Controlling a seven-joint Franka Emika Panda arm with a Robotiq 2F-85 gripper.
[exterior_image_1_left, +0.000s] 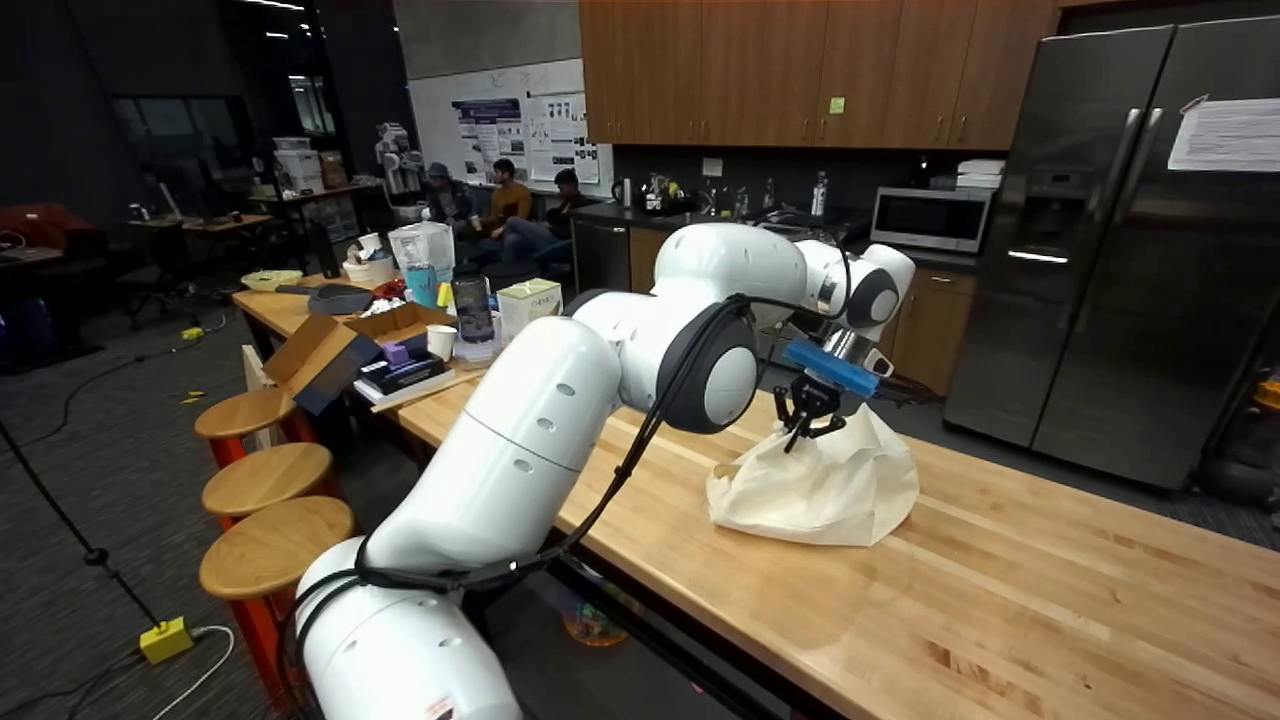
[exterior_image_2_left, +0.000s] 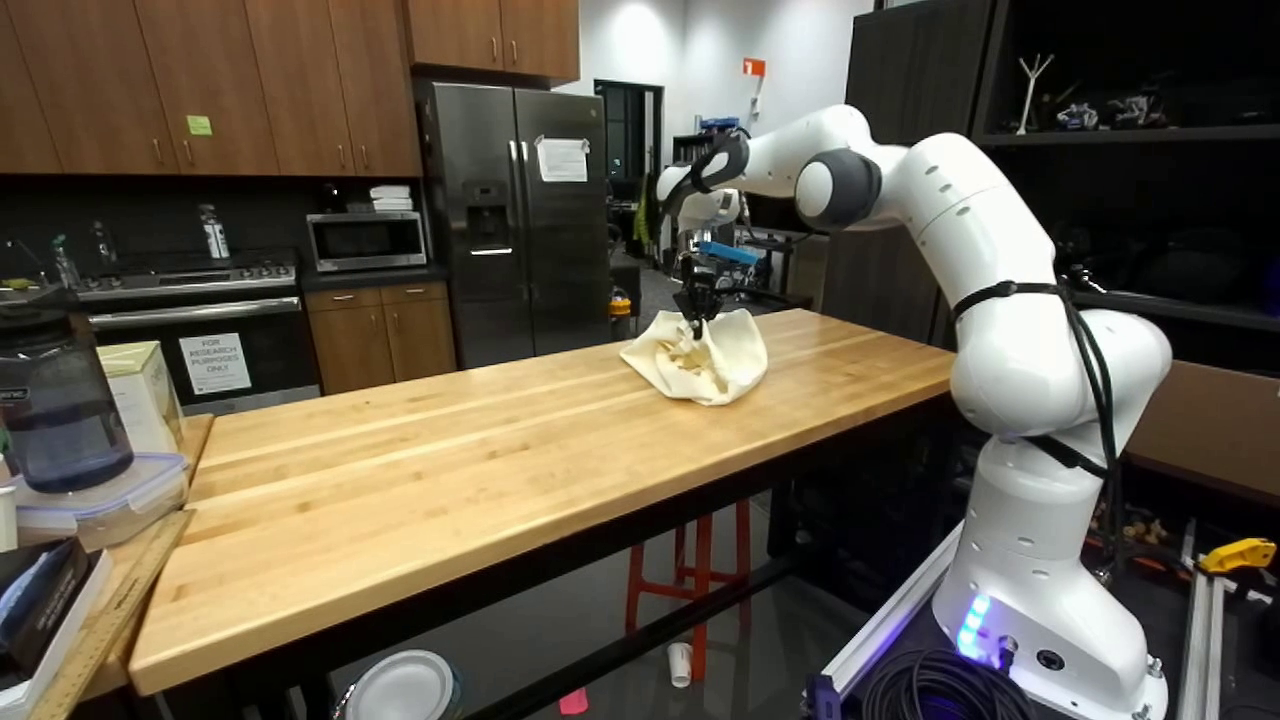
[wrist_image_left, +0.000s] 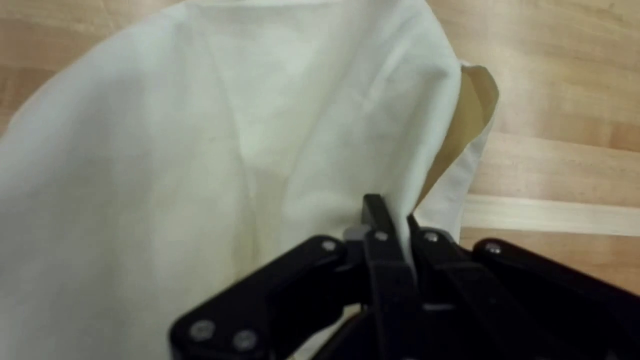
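A cream cloth bag (exterior_image_1_left: 850, 490) rests crumpled on the wooden tabletop, seen in both exterior views. My black gripper (exterior_image_1_left: 805, 436) points down into its upper side. In the wrist view, a fold of the bag (wrist_image_left: 270, 120) runs between the two fingers (wrist_image_left: 377, 215), and the gripper (wrist_image_left: 394, 212) is shut on that fold. Just right of the fingers, part of the bag's darker inside shows. Rumpled folds fill the bag's opening (exterior_image_2_left: 690, 355) below the gripper (exterior_image_2_left: 697, 318). Whether anything lies inside cannot be seen.
The wooden table (exterior_image_2_left: 430, 450) has its long edges on either side of the bag. At its far end in an exterior view stand an open cardboard box (exterior_image_1_left: 330, 360), a dark pitcher (exterior_image_1_left: 473, 305) and a Chemex box (exterior_image_1_left: 530, 305). Stools (exterior_image_1_left: 275, 545) stand beside the table.
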